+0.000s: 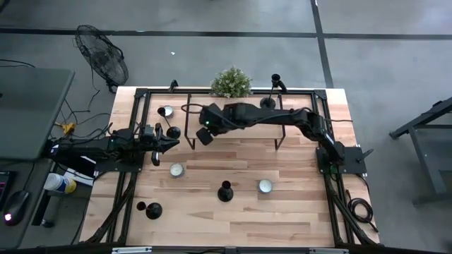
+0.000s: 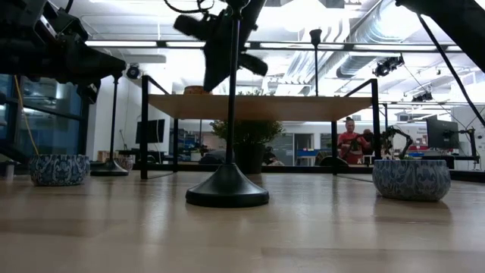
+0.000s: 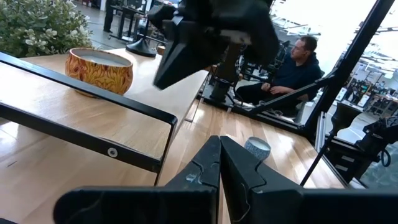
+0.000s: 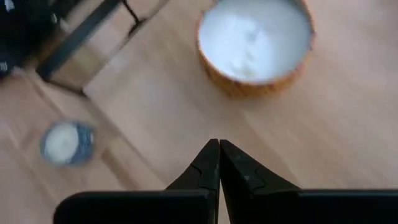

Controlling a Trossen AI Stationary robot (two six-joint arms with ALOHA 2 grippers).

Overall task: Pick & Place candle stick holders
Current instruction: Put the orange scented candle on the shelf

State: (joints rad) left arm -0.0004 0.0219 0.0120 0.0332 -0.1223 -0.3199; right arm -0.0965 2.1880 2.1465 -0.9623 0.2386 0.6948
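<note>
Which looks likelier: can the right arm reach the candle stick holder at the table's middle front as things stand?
Probably yes: the candle stick holder stands alone on bare table, and the right gripper, jaws shut and empty, hangs just behind it.

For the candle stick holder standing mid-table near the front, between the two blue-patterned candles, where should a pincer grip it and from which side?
Probably the thin upright stem of the candle stick holder, not the base. The stem is narrow enough to close on, while the round flared base sits flat and wide on the table. Coming down from above with fingers either side of the stem looks safest; it stands upright with bare wood around it.
</note>
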